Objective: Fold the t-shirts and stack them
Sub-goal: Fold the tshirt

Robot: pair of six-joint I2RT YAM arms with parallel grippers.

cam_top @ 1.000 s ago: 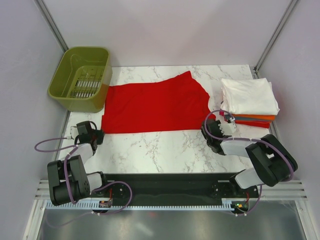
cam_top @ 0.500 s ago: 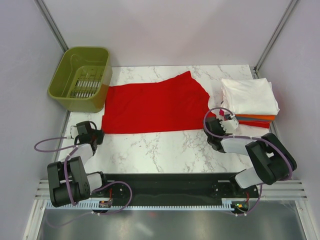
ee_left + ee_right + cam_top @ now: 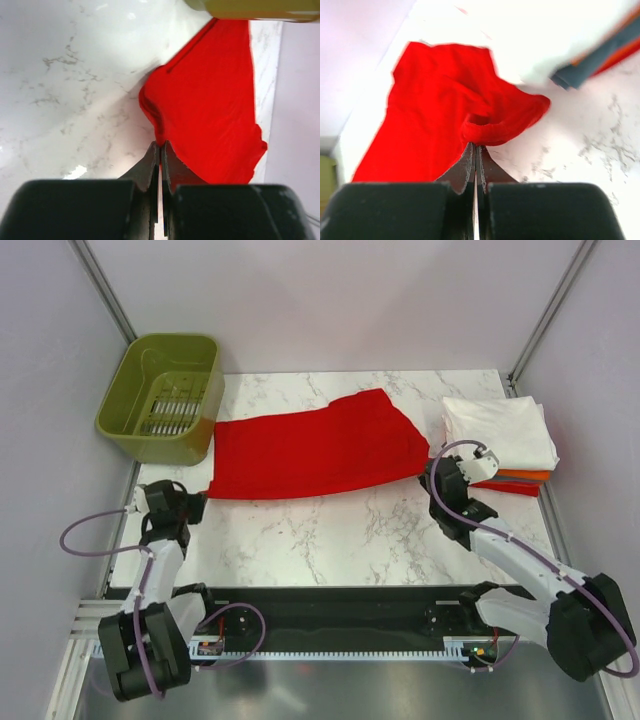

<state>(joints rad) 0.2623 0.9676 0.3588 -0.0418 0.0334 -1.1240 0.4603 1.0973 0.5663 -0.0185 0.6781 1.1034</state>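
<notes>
Left pincer [image 3: 200,502] is clenched on the lower left corner of the red shirt [image 3: 315,448], at the left of the overhead frame. On my left wrist feed the two fingers meet at the tips with a pinch of red cloth between them, and that corner rises a little off the marble table [image 3: 330,530]. My right pincer [image 3: 433,469] is likewise clamped on the shirt's lower right corner, right of centre in the overhead frame. Its wrist feed shows a rolled fold of red bunched right at the closed tips.

I see the red shirt stretched between the two arms across the middle of the frame, mostly flat, with its lower edge bowed. Its left end lies just beside the green basket [image 3: 160,440] in the upper left.

At the right of the frame sits the stack of folded shirts, just beside the right pincer. A white shirt [image 3: 498,430] is on top, with an orange shirt [image 3: 522,476], a grey layer and a red layer showing along the lower edge.
</notes>
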